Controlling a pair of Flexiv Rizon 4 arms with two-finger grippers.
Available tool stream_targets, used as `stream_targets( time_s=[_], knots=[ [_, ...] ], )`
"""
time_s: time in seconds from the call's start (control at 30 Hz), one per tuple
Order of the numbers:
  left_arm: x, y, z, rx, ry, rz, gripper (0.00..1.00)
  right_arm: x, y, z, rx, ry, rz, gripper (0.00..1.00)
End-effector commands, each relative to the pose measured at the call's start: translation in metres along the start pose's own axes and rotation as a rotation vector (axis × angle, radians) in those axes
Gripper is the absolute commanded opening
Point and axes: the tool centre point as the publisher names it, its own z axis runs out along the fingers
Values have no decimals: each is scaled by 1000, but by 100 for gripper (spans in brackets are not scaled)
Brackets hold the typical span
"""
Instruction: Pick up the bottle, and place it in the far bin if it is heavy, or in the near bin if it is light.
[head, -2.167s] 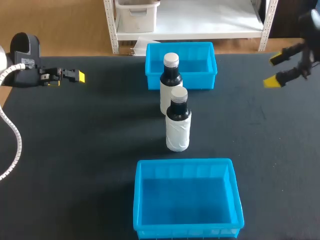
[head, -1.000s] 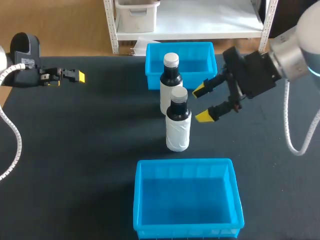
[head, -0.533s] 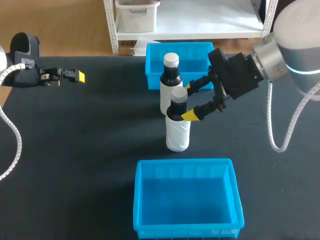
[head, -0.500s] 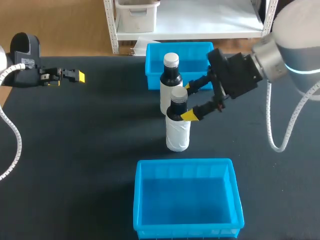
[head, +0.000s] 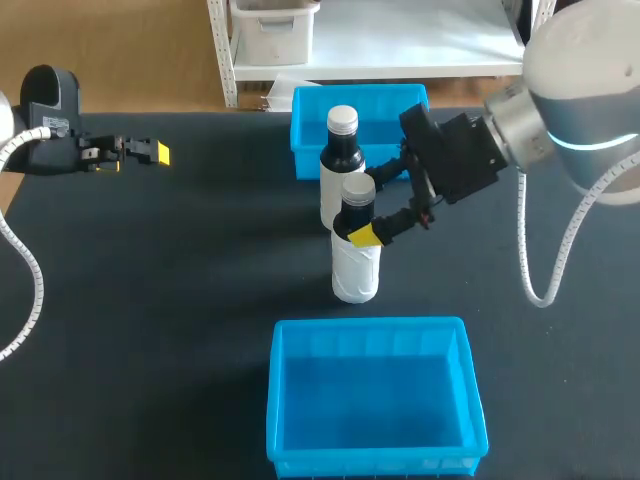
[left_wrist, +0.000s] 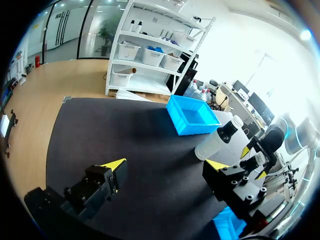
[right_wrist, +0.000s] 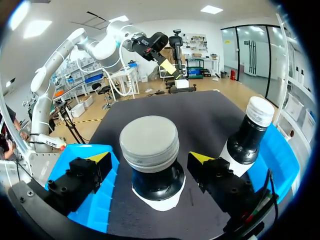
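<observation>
Bottle (head: 356, 262) upright on the bench (head: 180, 300), long axis vertical, cap up. Right end effector (right_wrist: 149, 160) comes at it side-on at neck height; the neck sits squarely between its fingers (right_wrist: 95, 160). Fingers apart, one to each side of the neck, a sliver of gap showing on both sides in the wrist view, so not yet clamped. Judgement: closing straight across the neck should take it, with no further reach needed. Second bottle (head: 341, 150) stands just beyond the far finger, close enough to be nudged. Far bin (head: 410, 100) lies beyond that; near bin (head: 370, 325) lies on the opposite side of the end effector, below it. Left end effector (head: 158, 153) sits well apart from the bottle, fingers spread, holding nothing; the right arm is plainly the nearer.
</observation>
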Motion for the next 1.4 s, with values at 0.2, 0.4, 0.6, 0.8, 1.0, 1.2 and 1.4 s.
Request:
stream_targets(
  time_s=[0.2, 0.4, 0.6, 0.8, 1.0, 1.2, 1.4],
  knots=[
    [0, 0, 0, 0, 0, 0, 100, 0, -5, 6, 3, -16, -3, 77],
    [0, 0, 0, 0, 0, 0, 100, -2, -5, 5, 1, -22, -10, 50],
    [0, 0, 0, 0, 0, 0, 100, -2, -4, 5, 2, -23, -9, 43],
    [0, 0, 0, 0, 0, 0, 100, -6, 0, -6, 8, -29, -15, 20],
    [0, 0, 0, 0, 0, 0, 100, -11, 9, -35, 12, -34, -26, 19],
    [0, 0, 0, 0, 0, 0, 100, -5, 14, -72, 39, -30, -21, 19],
    [0, 0, 0, 0, 0, 0, 100, 4, 18, -96, 52, -13, -11, 16]
  ],
)
